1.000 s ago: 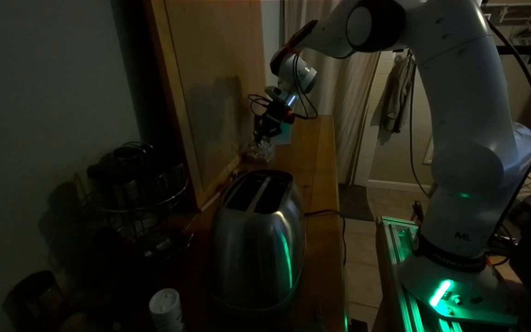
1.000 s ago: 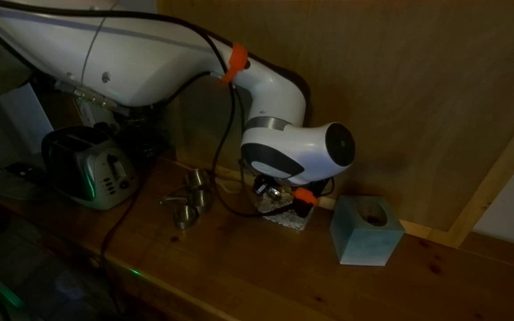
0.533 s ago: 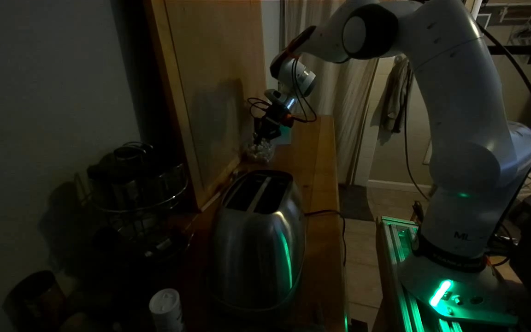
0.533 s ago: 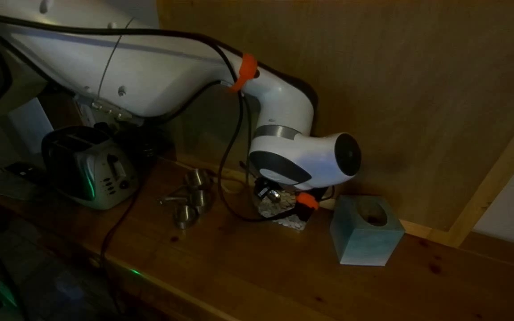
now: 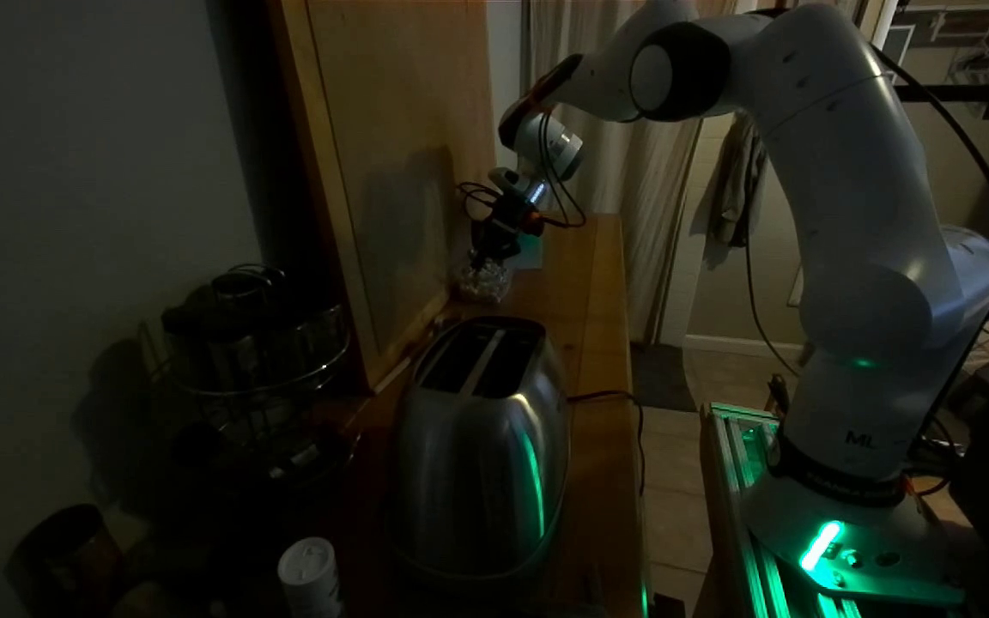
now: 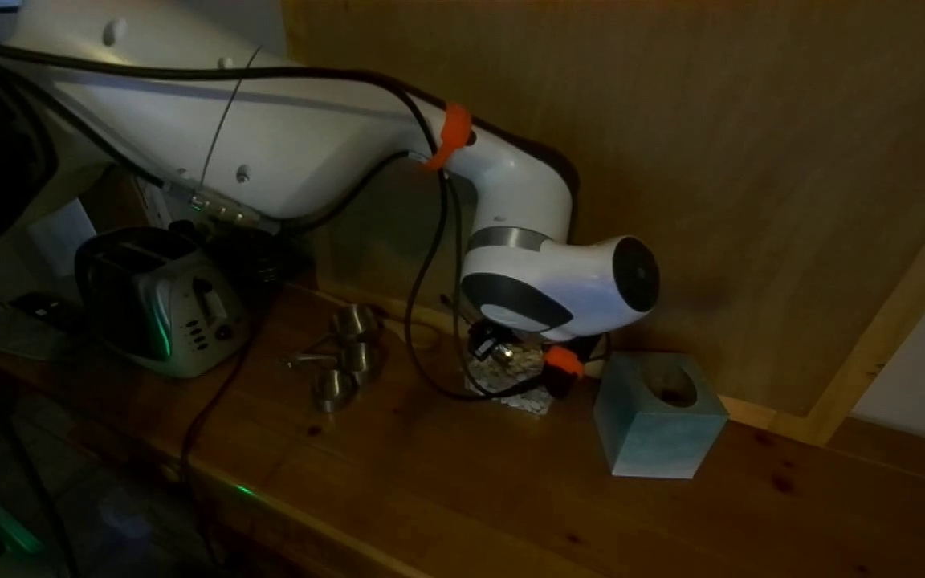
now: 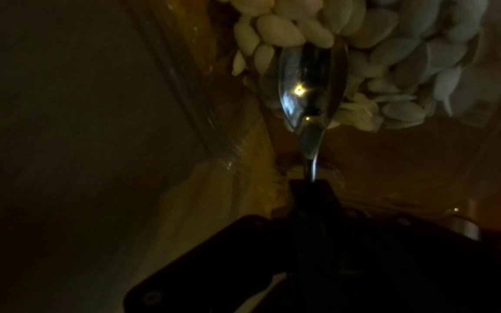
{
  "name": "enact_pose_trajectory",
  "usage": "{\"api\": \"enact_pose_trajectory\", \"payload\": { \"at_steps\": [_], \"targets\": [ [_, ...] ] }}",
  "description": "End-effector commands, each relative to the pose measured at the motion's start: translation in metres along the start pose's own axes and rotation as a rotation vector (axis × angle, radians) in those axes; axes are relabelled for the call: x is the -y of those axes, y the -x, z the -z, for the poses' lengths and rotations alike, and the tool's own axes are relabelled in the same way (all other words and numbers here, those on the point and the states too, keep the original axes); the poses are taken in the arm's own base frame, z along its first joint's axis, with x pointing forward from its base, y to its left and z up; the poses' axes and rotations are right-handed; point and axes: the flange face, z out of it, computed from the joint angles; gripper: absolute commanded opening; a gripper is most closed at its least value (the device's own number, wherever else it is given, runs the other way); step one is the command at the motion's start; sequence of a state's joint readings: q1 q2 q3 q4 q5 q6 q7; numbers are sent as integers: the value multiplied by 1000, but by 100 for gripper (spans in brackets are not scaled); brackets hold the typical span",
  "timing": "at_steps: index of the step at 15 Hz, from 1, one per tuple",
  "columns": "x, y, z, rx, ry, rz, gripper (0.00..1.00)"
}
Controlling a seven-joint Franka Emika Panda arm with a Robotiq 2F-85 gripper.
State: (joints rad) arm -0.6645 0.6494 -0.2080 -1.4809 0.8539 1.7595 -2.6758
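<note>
The black two-fingered gripper (image 7: 313, 187) pinches a metal spoon (image 7: 309, 100), jaws drawn together on its handle; its bowl dips among pale oval seeds (image 7: 394, 52) inside a clear plastic container (image 7: 198, 104), apparently scooping. The next move likely calls for pushing deeper, then levelling. Seeds cover the spoon's tip, jaws most of its handle; dimness blurs the container's rim.
</note>
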Motion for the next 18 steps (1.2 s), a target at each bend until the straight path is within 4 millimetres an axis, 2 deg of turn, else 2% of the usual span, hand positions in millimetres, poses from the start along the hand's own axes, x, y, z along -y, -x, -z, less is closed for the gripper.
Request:
{"api": "enact_pose_trajectory", "payload": {
  "at_steps": [1,11,18],
  "targets": [
    [-4,13,-9,34,-49,-33,2],
    [-8,16,-3,159,-75,-34,2],
    [-14,-4,-1,221,-88,18,2]
  ]
}}
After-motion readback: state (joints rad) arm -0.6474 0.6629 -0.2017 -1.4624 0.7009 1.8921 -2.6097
